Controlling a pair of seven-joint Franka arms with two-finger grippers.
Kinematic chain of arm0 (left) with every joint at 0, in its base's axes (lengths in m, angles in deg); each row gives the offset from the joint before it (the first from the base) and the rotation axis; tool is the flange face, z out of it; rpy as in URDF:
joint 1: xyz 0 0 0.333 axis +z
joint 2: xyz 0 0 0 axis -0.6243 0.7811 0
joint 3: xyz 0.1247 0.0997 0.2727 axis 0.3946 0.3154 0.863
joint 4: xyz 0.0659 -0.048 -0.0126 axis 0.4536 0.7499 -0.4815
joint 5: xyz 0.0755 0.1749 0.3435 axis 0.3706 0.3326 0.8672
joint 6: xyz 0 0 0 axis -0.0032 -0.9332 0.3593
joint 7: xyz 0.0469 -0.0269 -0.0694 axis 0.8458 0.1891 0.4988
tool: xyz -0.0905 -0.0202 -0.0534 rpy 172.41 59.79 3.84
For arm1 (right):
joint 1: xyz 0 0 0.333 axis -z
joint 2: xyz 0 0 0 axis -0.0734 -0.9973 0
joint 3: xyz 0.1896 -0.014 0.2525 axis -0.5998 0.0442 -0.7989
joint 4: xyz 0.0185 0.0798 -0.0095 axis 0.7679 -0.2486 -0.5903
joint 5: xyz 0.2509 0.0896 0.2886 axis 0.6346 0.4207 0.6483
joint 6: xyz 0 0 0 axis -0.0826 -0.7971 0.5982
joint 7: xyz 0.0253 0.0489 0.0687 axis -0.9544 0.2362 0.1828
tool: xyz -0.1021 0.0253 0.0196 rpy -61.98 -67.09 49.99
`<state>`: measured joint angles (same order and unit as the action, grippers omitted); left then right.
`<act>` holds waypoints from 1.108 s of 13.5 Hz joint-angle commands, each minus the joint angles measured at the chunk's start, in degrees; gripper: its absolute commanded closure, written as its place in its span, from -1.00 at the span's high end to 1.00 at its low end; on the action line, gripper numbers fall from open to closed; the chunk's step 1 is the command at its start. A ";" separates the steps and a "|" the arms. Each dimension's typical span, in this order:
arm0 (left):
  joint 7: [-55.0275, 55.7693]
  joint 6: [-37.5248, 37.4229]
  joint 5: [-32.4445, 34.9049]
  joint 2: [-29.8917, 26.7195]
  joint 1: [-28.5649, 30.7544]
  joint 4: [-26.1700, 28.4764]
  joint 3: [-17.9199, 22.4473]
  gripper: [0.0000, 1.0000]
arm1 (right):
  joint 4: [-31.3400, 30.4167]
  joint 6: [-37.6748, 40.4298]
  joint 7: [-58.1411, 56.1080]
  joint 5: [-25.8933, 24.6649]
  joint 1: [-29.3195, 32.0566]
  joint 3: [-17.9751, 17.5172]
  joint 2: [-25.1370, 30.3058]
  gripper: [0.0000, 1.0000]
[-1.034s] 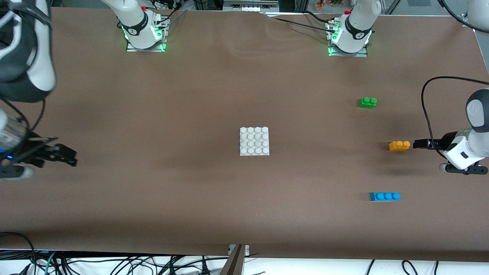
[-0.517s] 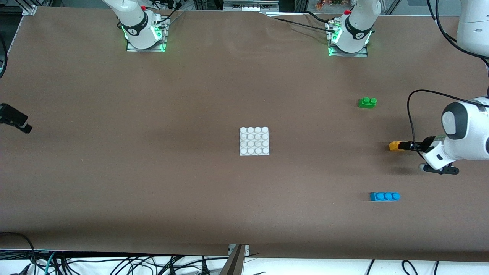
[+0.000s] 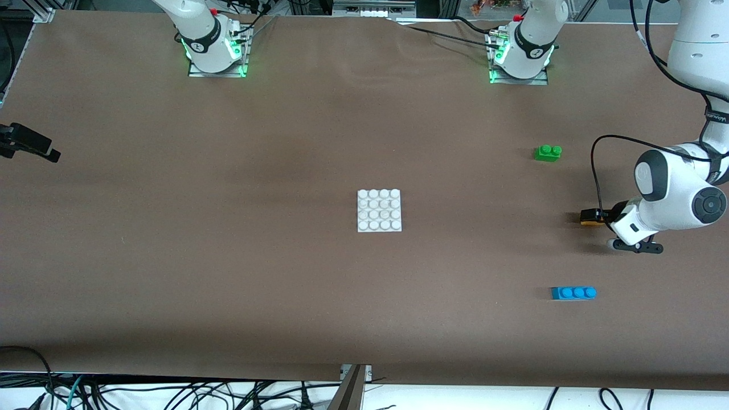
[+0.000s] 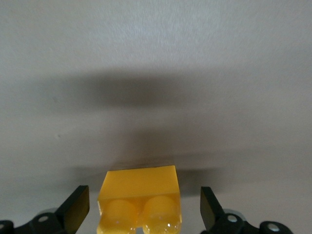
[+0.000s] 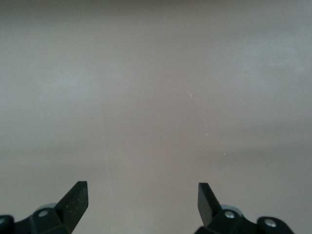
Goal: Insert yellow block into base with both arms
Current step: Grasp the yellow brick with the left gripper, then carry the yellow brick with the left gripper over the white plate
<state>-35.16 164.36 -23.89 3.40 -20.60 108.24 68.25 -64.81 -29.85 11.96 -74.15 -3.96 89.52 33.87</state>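
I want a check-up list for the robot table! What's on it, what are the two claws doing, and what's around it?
Surface: brown table, flat, with a faint crease near the arm bases.
Job's things: yellow block on the table toward the left arm's end; white base at the middle, nothing on it.
Clutter: green brick farther from the front camera than the yellow block; blue brick nearer.
Grippers: left gripper open, one finger on each side of the yellow block with gaps showing; right gripper open over bare table at the right arm's end, holding nothing.
Cables: black cable looping off the left arm.
Surroundings: tangled wires below the table's near edge.
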 commanded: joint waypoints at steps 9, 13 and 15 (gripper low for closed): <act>-2.07 -11.52 1.27 -2.43 -0.45 -4.92 -0.34 -0.38 | 1.23 1.76 -0.91 -3.59 0.45 -0.29 -0.15 1.00; -1.55 -22.08 1.27 -6.49 -5.98 -11.78 -0.70 -0.39 | 1.40 1.50 -0.83 -3.50 0.28 -0.28 -0.41 1.00; 1.07 -25.60 0.39 -6.49 -9.84 -14.85 -1.14 -0.41 | 1.93 1.59 -0.83 -3.41 0.10 -0.46 -0.59 1.00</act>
<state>-35.98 142.04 -23.87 -3.24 -26.80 96.09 66.94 -64.44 -28.94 11.90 -77.15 -3.96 89.44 33.69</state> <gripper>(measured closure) 0.317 0.000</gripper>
